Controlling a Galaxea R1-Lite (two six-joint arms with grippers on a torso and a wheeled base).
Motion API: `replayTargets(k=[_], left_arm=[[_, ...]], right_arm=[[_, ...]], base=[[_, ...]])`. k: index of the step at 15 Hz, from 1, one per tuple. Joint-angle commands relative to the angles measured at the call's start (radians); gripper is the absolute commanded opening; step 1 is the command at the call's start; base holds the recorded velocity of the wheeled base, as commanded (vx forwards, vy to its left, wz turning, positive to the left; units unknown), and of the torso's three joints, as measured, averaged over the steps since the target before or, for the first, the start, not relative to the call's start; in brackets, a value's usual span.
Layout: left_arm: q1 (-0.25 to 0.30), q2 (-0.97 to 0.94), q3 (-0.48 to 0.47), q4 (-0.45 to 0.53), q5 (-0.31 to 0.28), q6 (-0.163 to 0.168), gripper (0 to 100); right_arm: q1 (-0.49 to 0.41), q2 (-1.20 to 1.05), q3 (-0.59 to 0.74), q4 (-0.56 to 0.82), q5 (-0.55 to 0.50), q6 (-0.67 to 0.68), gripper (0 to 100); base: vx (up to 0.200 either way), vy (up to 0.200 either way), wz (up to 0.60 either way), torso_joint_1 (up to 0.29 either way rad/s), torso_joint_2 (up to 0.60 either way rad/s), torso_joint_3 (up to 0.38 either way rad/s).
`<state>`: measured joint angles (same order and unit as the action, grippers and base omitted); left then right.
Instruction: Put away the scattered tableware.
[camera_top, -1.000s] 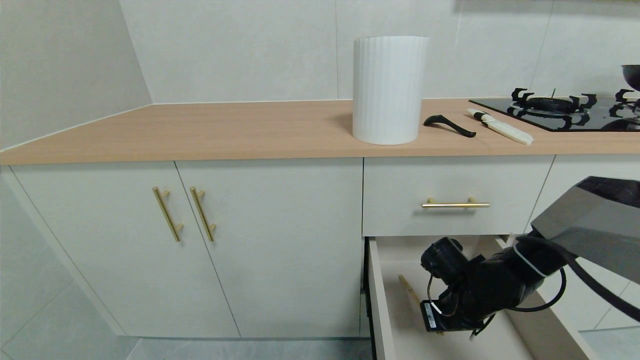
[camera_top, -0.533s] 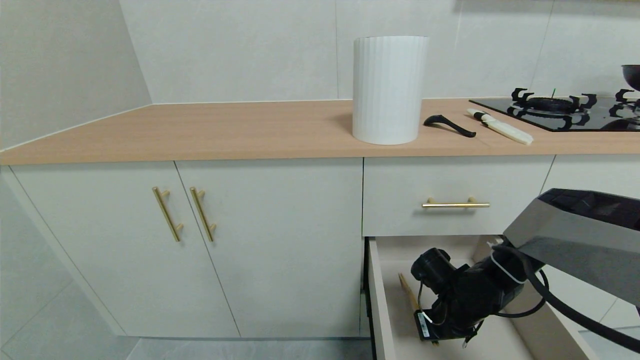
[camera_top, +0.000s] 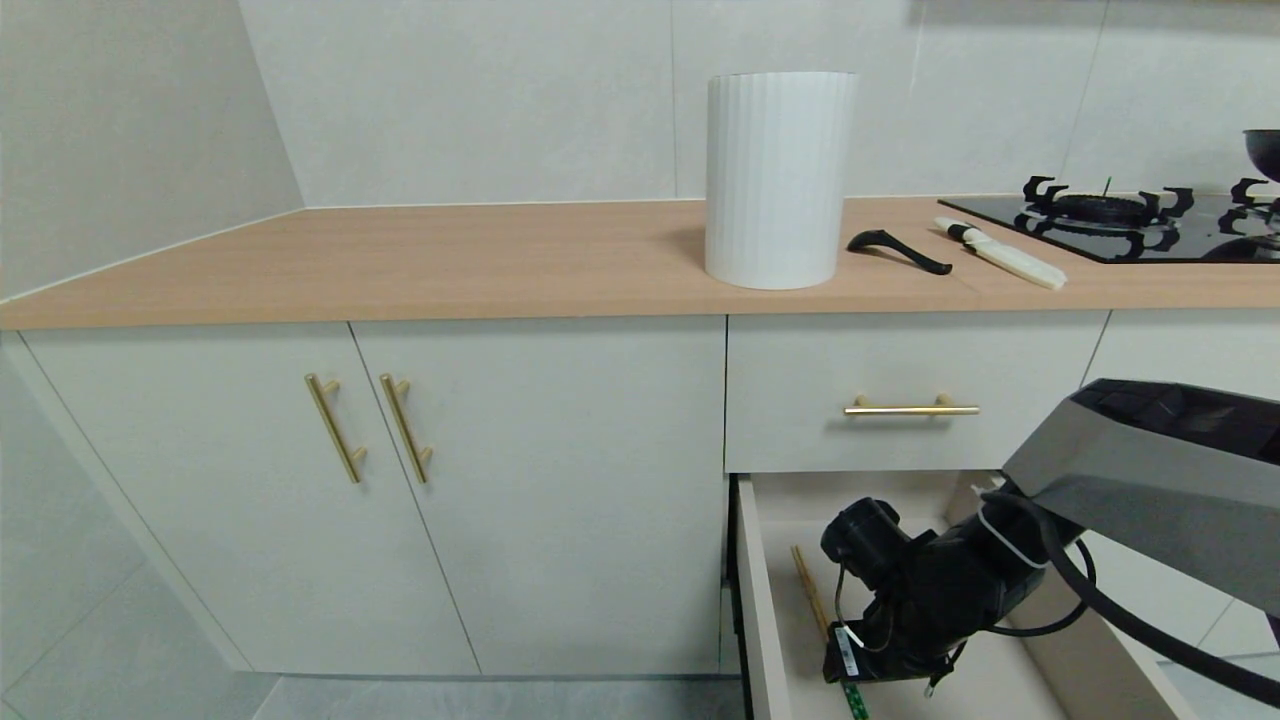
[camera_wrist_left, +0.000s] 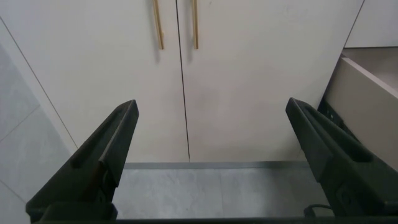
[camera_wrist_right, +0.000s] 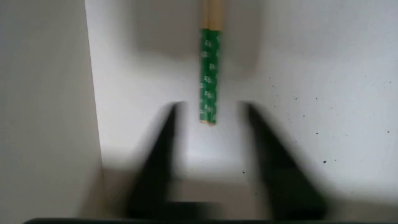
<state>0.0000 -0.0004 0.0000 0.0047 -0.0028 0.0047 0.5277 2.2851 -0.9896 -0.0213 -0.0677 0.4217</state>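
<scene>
A pair of wooden chopsticks (camera_top: 808, 592) with green ends (camera_wrist_right: 209, 74) lies flat on the floor of the open lower drawer (camera_top: 758, 610), close to its left wall. My right arm (camera_top: 940, 590) hangs low inside that drawer. The right gripper (camera_wrist_right: 211, 111) is open just above the floor, its fingers either side of the green ends without touching them. On the counter lie a black spoon (camera_top: 897, 250) and a white knife (camera_top: 1000, 254). My left gripper (camera_wrist_left: 211, 109) is open and holds nothing, low in front of the cabinet doors (camera_wrist_left: 186, 56).
A tall white ribbed container (camera_top: 775, 180) stands on the wooden counter (camera_top: 450, 260) beside the spoon. A black gas hob (camera_top: 1130, 225) is at the far right. The upper drawer with a gold handle (camera_top: 910, 408) is closed above the open one.
My right arm moved slightly lower into the drawer, then stopped. The chopsticks' green ends now show beneath the wrist. The counter items have not moved.
</scene>
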Motion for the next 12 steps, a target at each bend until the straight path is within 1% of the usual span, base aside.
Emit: replayTargets(k=[1,4,6,7,8,10,11,12], left_arm=[[0.000,0.000,0.000,0.000,0.000,0.000,100],[0.000,0.000,0.000,0.000,0.000,0.000,100],[0.000,0.000,0.000,0.000,0.000,0.000,100],[0.000,0.000,0.000,0.000,0.000,0.000,100],[0.000,0.000,0.000,0.000,0.000,0.000,100],[0.000,0.000,0.000,0.000,0.000,0.000,100],[0.000,0.000,0.000,0.000,0.000,0.000,100],[0.000,0.000,0.000,0.000,0.000,0.000,100]], right_arm=[[0.000,-0.003,0.000,0.000,0.000,0.000,100],[0.000,-0.009,0.002,0.004,0.000,0.000,100],[0.000,-0.070,0.023,0.017,0.000,0.000,100],[-0.006,-0.159,0.046,0.037,0.005,0.000,100],[-0.008,-0.174,0.048,0.040,0.006,-0.001,100],[-0.009,-0.358,0.042,0.159,0.014,-0.008,100],[-0.011,-0.423,0.042,0.195,0.012,-0.011,100],[-0.017,-0.469,0.043,0.199,0.012,-0.012,100]], base=[[0.000,0.000,0.00,0.000,0.00,0.000],[0.000,0.000,0.00,0.000,0.00,0.000],[0.000,0.000,0.00,0.000,0.00,0.000],[0.000,0.000,0.00,0.000,0.00,0.000],[0.000,0.000,0.00,0.000,0.00,0.000],[0.000,0.000,0.00,0.000,0.00,0.000],[0.000,0.000,0.00,0.000,0.00,0.000],[0.000,0.000,0.00,0.000,0.00,0.000]])
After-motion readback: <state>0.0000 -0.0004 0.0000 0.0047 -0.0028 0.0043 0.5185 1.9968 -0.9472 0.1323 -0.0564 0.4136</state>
